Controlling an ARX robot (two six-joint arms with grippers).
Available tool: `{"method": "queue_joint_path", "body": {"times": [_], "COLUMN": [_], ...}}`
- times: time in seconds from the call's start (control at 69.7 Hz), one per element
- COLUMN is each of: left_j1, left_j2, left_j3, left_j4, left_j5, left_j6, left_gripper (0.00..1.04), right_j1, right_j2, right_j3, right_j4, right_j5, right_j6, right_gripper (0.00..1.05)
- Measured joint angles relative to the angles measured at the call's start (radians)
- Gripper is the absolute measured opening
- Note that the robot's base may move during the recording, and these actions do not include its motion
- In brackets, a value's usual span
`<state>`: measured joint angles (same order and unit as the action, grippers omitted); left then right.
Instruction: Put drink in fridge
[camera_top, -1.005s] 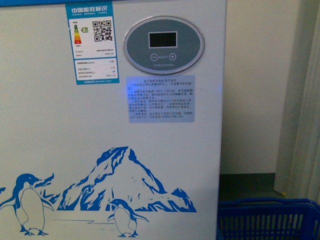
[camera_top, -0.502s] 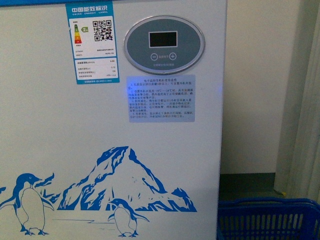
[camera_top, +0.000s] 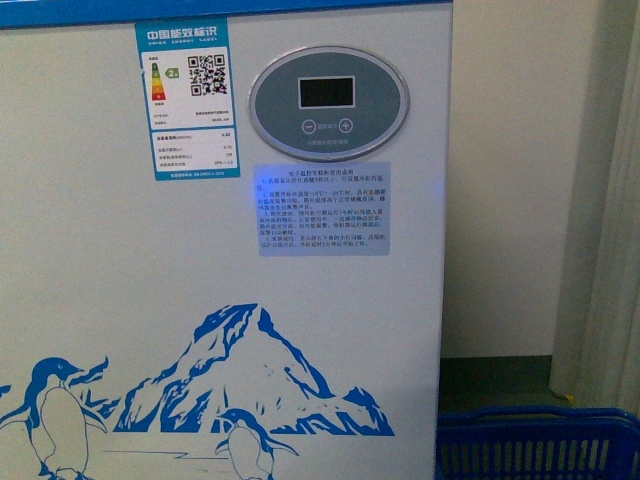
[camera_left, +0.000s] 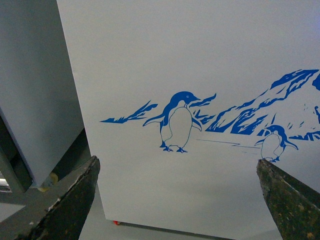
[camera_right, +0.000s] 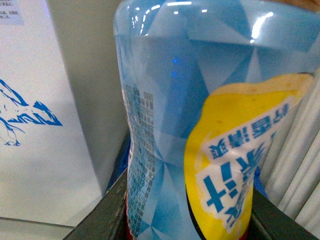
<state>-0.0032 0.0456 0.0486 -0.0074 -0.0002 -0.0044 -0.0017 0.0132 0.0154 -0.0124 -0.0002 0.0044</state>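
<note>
Between the fingers (camera_right: 107, 215) of the right end effector (camera_right: 187, 217), a drink bottle (camera_right: 170, 115) is held, with the jaws closed against its lower body. The bottle is pale blue and carries a yellow label with blue characters. Beside it, and apart from it, a white corner of the fridge (camera_right: 30, 150) is recorded in the right wrist view.

The left end effector (camera_left: 177, 200) is spread wide, and nothing is gripped between its two dark fingers (camera_left: 65, 200). It is directed at the fridge front (camera_left: 200, 60), where a blue penguin drawing (camera_left: 175, 122) is printed. A grey cabinet (camera_left: 35, 90) stands just beside the fridge, and a small red part (camera_left: 116, 222) is noted at the fridge's bottom edge.

In the front view neither arm is seen. The fridge (camera_top: 200, 300) fills the frame from 9 o'clock to the centre. On it, an oval control panel (camera_top: 328, 103) is fitted at 12 o'clock, an energy label (camera_top: 187, 100) at 11 o'clock, and an instruction sheet (camera_top: 324, 208) just below the panel. A blue basket (camera_top: 535, 445) is recorded at 5 o'clock, near the fridge's side. A cream wall (camera_top: 520, 180) is seen at 3 o'clock.
</note>
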Motion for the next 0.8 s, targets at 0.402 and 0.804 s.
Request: {"method": "queue_joint_path", "body": {"times": [0.402,0.804], "left_j1": [0.0,0.0], "left_j2": [0.0,0.0], "left_j3": [-0.001,-0.001], "left_j4": [0.0,0.0], "left_j5": [0.0,0.0], "left_j6": [0.0,0.0], "left_gripper": [0.97,0.97], "right_j1": [0.0,0.0], "right_j2": [0.0,0.0], "right_j3": [0.0,0.0], "right_j4": [-0.002,-0.002], "right_j5": [0.0,0.0], "right_j6": [0.0,0.0], "right_gripper": [0.4,0.4]}}
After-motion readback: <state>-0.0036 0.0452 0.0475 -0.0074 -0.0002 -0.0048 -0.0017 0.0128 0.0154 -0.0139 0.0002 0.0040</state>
